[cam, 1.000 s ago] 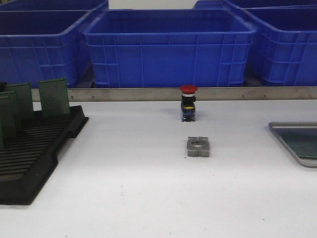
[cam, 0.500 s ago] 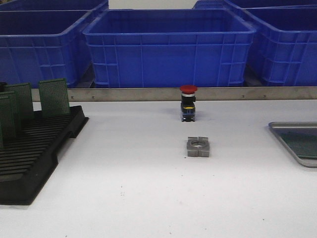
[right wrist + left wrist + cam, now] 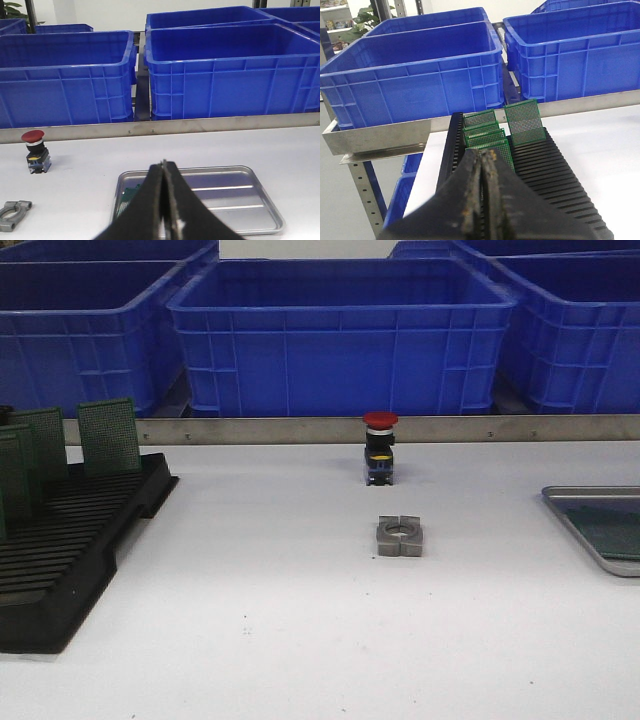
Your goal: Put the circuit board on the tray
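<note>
Several green circuit boards (image 3: 108,435) stand upright in the black slotted rack (image 3: 70,550) at the table's left. They also show in the left wrist view (image 3: 522,121). My left gripper (image 3: 483,153) is shut and empty, just short of the nearest boards. The silver tray (image 3: 590,492) lies at the right edge, with a green board (image 3: 612,530) lying flat in it. In the right wrist view my right gripper (image 3: 163,163) is shut and empty above the tray (image 3: 250,171). Its fingers hide most of that board (image 3: 129,197). Neither gripper shows in the front view.
A red-capped push button (image 3: 380,448) and a grey metal clamp ring (image 3: 400,536) sit mid-table. Large blue plastic bins (image 3: 340,340) stand behind a metal rail (image 3: 300,429) along the table's far edge.
</note>
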{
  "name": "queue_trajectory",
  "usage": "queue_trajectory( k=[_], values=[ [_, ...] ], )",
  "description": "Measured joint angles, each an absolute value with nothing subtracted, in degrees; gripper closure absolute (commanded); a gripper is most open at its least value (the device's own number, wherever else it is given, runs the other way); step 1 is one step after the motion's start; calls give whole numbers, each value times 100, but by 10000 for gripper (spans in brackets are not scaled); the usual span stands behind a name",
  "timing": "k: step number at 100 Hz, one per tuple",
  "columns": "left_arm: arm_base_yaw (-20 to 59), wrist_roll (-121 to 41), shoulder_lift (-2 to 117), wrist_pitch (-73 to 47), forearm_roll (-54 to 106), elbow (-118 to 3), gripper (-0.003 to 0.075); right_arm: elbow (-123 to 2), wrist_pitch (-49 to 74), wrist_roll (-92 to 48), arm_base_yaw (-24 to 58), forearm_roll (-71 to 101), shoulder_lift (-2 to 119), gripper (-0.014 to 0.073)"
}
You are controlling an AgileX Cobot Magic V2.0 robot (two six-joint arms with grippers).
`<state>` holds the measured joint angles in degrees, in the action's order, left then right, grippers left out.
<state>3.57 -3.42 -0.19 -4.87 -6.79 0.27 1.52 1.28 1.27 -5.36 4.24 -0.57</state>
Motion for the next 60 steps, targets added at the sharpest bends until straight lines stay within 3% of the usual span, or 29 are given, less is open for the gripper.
queue_trajectory(
  k=[60],
  values=[
    [357,-342,-19,-487,-679,27,739,156,0,266,-536,113,-57,663]
  ],
)
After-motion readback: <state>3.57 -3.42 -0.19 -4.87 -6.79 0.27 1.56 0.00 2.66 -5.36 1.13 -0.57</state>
